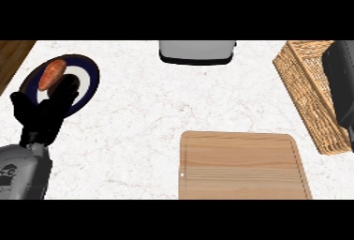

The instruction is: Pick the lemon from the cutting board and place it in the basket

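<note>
nearest the lower edge, left side: grey left forearm [24, 171] coming up into view, ending in the black left hand [43, 112]. its fingers [66, 91] stand straight and relaxed, pointing up, overlapping the near rim of a dark plate. hand holds nothing; reads as resting, no part in the carry.

lower centre-right: wooden cutting board [242, 164] lying flat on the white marbled table [138, 122]. board surface is bare, no lemon on it anywhere that shows.

right edge, mid to far: wicker basket [307, 98] running along the side of the view, its far wall cut off by the frame. over it, a large dark shape [342, 84] comes in from the right edge and covers most of the basket's inside; judged to be the right arm or hand seen close, but cannot tell for sure, and cannot tell how its fingers stand. lemon not visible in any part of the view. judgement: it is either hidden by that dark shape or already down inside the basket.

far left: dark blue plate [86, 70] with a white centre, an orange-red elongated food item [50, 74] lying on it. far centre: grey-and-black appliance [197, 51], partly cut by the top of the view.

step in hand, as judged: pick is done, placing is under way over the basket. next move calls for the lemon to be released inside the basket walls, then the right arm lifted clear without catching the wicker rim.
</note>
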{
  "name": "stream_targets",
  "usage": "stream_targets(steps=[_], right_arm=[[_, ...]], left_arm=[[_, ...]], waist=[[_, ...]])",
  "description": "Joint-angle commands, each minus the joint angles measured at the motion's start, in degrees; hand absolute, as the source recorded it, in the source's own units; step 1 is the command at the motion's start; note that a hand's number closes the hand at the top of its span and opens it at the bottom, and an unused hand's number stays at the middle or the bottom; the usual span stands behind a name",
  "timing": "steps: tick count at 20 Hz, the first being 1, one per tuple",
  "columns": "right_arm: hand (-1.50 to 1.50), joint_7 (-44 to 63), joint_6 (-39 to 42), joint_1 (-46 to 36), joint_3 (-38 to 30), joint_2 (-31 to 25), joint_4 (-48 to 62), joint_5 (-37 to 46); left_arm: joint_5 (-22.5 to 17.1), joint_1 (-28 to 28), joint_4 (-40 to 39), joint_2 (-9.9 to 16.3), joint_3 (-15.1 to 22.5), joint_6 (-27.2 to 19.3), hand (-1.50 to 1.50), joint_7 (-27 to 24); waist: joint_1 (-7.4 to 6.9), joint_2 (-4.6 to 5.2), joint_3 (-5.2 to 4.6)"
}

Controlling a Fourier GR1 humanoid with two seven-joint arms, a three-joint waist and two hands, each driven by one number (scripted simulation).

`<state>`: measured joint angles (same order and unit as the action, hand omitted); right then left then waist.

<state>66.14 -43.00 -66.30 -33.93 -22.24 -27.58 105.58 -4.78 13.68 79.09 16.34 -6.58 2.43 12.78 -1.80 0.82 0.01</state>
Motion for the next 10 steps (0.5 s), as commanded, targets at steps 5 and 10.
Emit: stream_targets(steps=[5,10], right_arm=[[-1.5,7.5,-8.1,1.9,-3.1,1.7,0.2,1.0],[-1.5,6.7,-12.8,3.4,-4.1,2.7,-4.6,1.4]], left_arm=[[-0.7,1.8,0.6,0.8,-0.6,0.8,0.0,2.0],[-1.6,-0.8,2.2,1.1,-1.2,1.7,0.0,2.3]], waist=[[-0.4,-0.07,0.06],[0.19,-0.49,0.02]])
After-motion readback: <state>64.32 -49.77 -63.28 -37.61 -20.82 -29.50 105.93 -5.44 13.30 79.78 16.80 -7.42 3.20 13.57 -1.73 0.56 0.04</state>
